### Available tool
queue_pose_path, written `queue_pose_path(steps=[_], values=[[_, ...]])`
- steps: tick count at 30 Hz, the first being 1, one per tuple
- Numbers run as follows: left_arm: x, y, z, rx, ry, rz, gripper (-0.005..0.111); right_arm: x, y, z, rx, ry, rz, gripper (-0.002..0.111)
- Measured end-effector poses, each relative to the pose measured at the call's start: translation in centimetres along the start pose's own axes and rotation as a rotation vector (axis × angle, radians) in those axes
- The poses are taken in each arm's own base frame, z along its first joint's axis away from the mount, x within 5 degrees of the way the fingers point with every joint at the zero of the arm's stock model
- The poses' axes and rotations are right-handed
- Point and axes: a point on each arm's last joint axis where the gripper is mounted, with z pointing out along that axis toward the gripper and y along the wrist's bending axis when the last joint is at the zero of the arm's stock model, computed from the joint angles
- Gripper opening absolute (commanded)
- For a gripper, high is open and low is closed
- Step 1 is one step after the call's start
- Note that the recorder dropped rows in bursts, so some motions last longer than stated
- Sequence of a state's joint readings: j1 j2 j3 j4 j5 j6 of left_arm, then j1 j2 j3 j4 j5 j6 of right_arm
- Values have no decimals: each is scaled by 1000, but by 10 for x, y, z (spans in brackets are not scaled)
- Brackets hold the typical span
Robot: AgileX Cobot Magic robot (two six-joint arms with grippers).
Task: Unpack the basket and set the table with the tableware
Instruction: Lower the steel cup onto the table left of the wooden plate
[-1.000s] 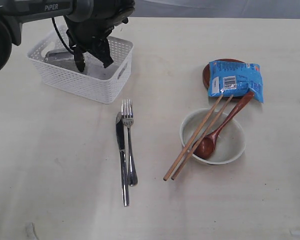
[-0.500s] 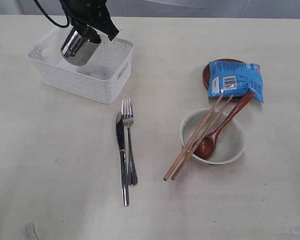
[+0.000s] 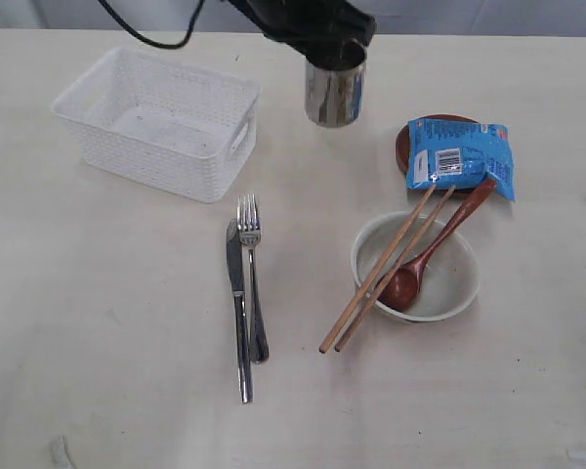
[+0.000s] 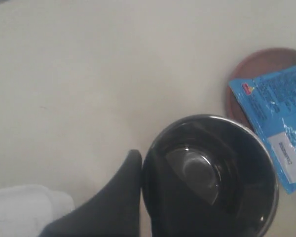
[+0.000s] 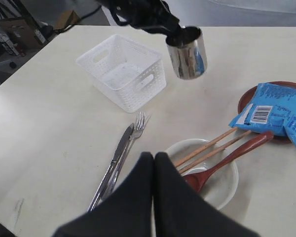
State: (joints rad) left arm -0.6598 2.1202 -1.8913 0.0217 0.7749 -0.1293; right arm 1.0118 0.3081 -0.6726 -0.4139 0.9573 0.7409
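Left gripper (image 3: 334, 47) is clamped on the cup (image 3: 334, 93) rim, one finger inside and one outside. The cup hangs at 12 o'clock in the exterior view, between the basket (image 3: 156, 156) at 10 and the plate (image 3: 402, 145) at 2. It looks clear of the worktop (image 3: 107, 322) and slightly tilted.

Risks:
- It's a rim pinch on smooth steel. The cup could slip or swing if I move fast.
- If I put it down tilted, the base lands on an edge and it tips.
- The packet (image 3: 459, 156) on the plate is just beside my path at 3 o'clock of the cup. If I drift that way I clip it.
- The chopsticks (image 3: 381, 269) and spoon (image 3: 415, 274) lean out of the bowl (image 3: 449, 293) at 4. A low sweep would knock them.

Knife (image 3: 237, 313) and fork (image 3: 252, 283) at 6 are well apart from the cup, no concern. The basket looks empty, so I'd judge the cup is the last item.

Pose: the left arm comes in from 11 and reaches past the middle, wrist pointing down, camera looking straight into the cup. Right gripper (image 5: 154, 158) is closed, empty, high and just short of the bowl.
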Motion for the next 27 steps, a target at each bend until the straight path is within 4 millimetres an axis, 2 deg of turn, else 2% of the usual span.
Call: queue_pose_path(steps=[3, 6, 12, 17, 20, 24, 27], values=[[9, -12, 20, 15, 26, 26, 0, 0, 0, 0, 0, 0, 0, 0], [12, -20, 31, 25, 14, 49, 0, 0, 0, 0, 0, 0, 0, 0], [13, -20, 40, 3, -2, 89, 1, 0, 0, 0, 0, 0, 0, 0], [24, -17, 61, -8, 48, 96, 3, 0, 0, 0, 0, 0, 0, 0], [28, -17, 67, -15, 61, 97, 17, 0, 0, 0, 4, 5, 0, 0], [26, -15, 67, -24, 50, 102, 44, 1, -1, 0, 14, 16, 0, 0], [27, -14, 67, -27, 53, 100, 55, 1, -1, 0, 14, 16, 0, 0]])
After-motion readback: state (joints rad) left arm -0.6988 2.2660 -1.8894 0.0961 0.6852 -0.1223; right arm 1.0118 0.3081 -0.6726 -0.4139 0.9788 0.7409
